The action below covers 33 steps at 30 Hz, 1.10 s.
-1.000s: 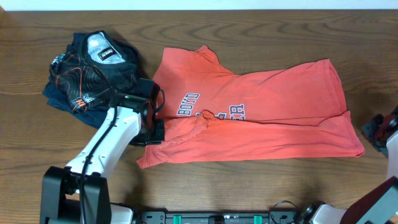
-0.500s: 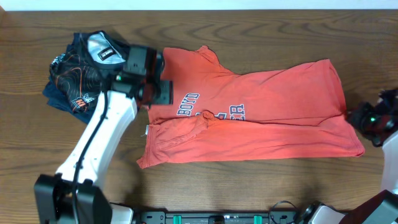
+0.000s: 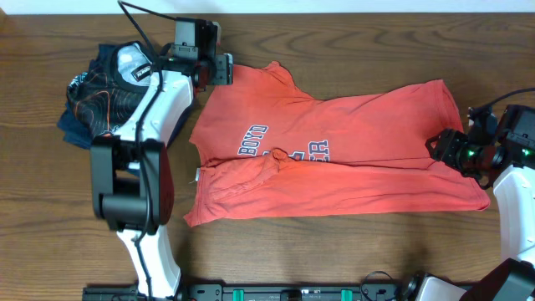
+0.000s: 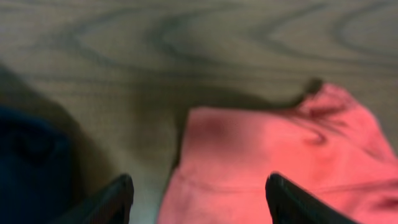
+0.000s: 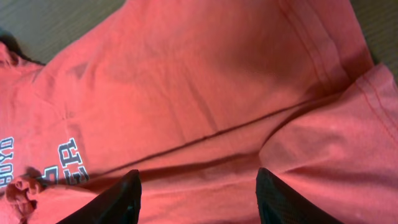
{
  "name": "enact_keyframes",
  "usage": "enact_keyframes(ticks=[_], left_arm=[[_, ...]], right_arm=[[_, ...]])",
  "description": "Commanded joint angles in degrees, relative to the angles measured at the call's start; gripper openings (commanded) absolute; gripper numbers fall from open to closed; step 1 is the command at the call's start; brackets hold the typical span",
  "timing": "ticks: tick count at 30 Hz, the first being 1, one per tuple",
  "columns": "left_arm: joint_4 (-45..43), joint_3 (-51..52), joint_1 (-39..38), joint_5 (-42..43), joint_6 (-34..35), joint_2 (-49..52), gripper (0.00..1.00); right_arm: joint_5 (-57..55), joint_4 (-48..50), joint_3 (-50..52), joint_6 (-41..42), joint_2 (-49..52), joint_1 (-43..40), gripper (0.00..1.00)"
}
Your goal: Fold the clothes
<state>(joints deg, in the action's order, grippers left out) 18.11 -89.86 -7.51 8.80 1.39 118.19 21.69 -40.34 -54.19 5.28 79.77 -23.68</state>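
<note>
Mostly, the shirt (image 3: 359,134) lay in plain sight, spread flat across the middle of the counter (image 3: 334,251) with its print up. A fold ran lengthwise through it, though, and swallowed part of the lettering (image 3: 253,140); only "BOYD" and a few trailing letters could be read. The left arm (image 3: 159,109) crossed the gap between the shirt and the bunched navy garment (image 3: 96,109), so I could not tell whether the two cloths touched. The left wrist view was blurred, and both wrist views cut the fingertips off at the bottom edge.

The left fingers (image 4: 115,200) stood spread with nothing between them, poised over the shirt's far left corner where cloth met bare wood. The right fingers (image 5: 283,199) were spread too, above the shirt's right end near the seam—pinching nothing. The right arm (image 3: 510,192) ran out of frame at the right.

Bare counter ran along the near side below the shirt and along the far side above it; the shirt's right end reached close to the frame's edge. The counter was dark brown wood with strong grain. A pale strip showed beyond its far edge, too thin to identify.
</note>
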Motion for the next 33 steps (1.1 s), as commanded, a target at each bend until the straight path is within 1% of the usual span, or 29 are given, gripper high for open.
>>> enact_keyframes(ticks=[1, 5, 8, 15, 18, 20, 23, 26, 27, 28, 30, 32, 33], left_arm=[[-3.98, -1.55, 0.17, 0.22, -0.96, 2.49, 0.70], [-9.77, -1.55, 0.15, 0.26, -0.96, 5.22, 0.70], [-12.44, -1.55, 0.15, 0.28, -0.94, 6.99, 0.69], [-13.73, -1.55, 0.15, 2.62, -0.90, 10.10, 0.64], [-13.70, -1.55, 0.15, 3.04, -0.66, 10.54, 0.59], [-13.73, -1.55, 0.15, 4.81, -0.68, 10.54, 0.53], [-13.18, -1.55, 0.15, 7.37, -0.24, 10.54, 0.38], [-12.22, -1.49, 0.04, 7.52, -0.24, 10.54, 0.23], [-12.04, -1.49, 0.04, 7.52, -0.24, 10.54, 0.19], [-11.80, -1.51, 0.04, 7.54, -0.09, 10.51, 0.13], [-10.86, -1.51, 0.04, 7.74, -0.04, 10.51, 0.07], [-9.31, -1.51, 0.04, 7.74, -0.04, 10.49, 0.06], [-8.55, -1.51, 0.04, 7.72, -0.04, 10.47, 0.06]], right_arm=[[0.76, -0.83, 0.20, -1.31, -0.55, 0.50, 0.57], [0.79, -1.64, 0.22, -1.29, -0.55, 0.50, 0.56], [0.79, -1.99, 0.22, -1.29, -0.55, 0.50, 0.54], [0.15, -2.12, 0.22, -1.27, -0.55, 0.50, 0.52], [0.09, -2.12, 0.22, -1.27, -0.55, 0.50, 0.51], [-0.44, -2.14, 0.22, -1.25, -0.55, 0.50, 0.50], [-0.46, -2.12, 0.22, -1.18, -0.55, 0.50, 0.48], [-0.48, -2.10, 0.22, -1.09, -0.55, 0.50, 0.45], [-0.48, -2.03, 0.22, -1.09, -0.55, 0.50, 0.43], [-0.48, -1.90, 0.22, -1.09, -0.55, 0.50, 0.37], [-0.48, -1.64, 0.22, -1.09, -0.55, 0.50, 0.32], [-0.46, -1.05, 0.22, -1.09, -0.55, 0.50, 0.29], [-0.46, -0.61, 0.22, -1.09, -0.55, 0.50, 0.29]])
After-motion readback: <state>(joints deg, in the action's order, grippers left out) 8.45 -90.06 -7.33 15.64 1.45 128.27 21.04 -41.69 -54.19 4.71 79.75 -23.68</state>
